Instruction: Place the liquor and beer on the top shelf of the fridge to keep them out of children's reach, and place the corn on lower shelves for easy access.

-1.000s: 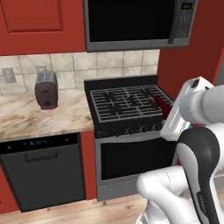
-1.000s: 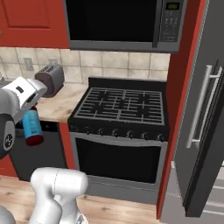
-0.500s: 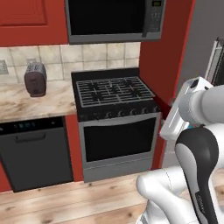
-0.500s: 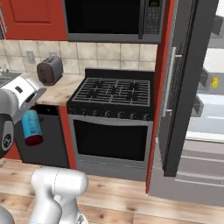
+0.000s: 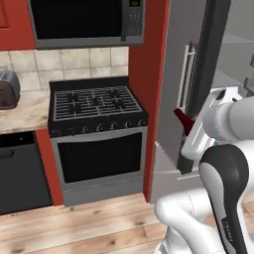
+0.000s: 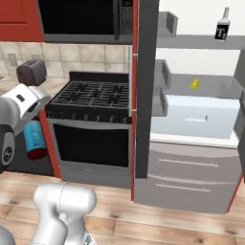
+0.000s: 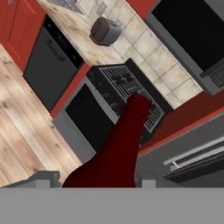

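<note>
Hand (image 7: 100, 186) at the bottom edge of the hand view is clamped on the beer (image 7: 114, 151), whose dark red-brown body and long neck run up the middle of that frame toward the stove (image 7: 127, 89). In the left base view only the bottle's red tip pokes out beside the white forearm, right of centre; in the right base view its blue-labelled body hangs at the left edge.

Over the last second the whole picture has slid sideways: the base has driven from in front of the stove toward the fridge (image 6: 143, 91), which a second ago showed only its closed-looking grey front and now stands with its pale interior in view. I take that as the carry leg for the beer, nearly at a spot to reach from.

The right base view gives what the others lack: the liquor (image 6: 221, 26) already stands on the top shelf (image 6: 201, 42) at upper right, and the corn (image 6: 194, 84) lies on one of the lower shelves (image 6: 210, 91), above the white drawer (image 6: 196, 117). The left base view offers mostly the door's edge and handle; the toaster (image 7: 104, 30) sits on the bench (image 7: 74, 30) near the top centre of the hand view.
</note>
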Motion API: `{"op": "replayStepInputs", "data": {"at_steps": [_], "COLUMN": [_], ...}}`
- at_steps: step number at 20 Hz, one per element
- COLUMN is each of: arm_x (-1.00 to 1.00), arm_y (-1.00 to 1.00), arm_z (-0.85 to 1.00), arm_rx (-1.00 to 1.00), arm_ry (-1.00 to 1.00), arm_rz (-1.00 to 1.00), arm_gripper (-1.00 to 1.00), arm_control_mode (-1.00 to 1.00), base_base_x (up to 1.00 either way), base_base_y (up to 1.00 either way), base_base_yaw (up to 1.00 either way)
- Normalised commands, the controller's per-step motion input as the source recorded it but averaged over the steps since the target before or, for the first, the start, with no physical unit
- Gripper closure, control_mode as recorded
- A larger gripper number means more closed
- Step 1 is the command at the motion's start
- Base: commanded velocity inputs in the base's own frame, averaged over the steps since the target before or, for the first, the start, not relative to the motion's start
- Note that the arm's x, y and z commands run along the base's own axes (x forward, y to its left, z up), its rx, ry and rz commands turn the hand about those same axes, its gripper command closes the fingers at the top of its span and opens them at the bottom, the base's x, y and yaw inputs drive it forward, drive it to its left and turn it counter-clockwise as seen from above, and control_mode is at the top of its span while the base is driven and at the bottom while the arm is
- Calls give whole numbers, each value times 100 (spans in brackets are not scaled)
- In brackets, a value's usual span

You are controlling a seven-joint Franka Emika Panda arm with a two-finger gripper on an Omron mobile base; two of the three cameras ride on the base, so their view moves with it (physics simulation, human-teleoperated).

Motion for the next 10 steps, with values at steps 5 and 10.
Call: {"op": "replayStepInputs", "data": {"at_steps": [5,10], "arm_x": [0,0], "arm_y": [0,0], "arm_z": [0,0], "arm_rx": [0,0], "arm_ry": [0,0], "arm_rz": [0,0], "arm_gripper": [100,100], "arm_control_mode": [100,100], "base_base_x": [0,1], "base_base_y": [-86,-85], "base_base_yaw": [0,0]}}
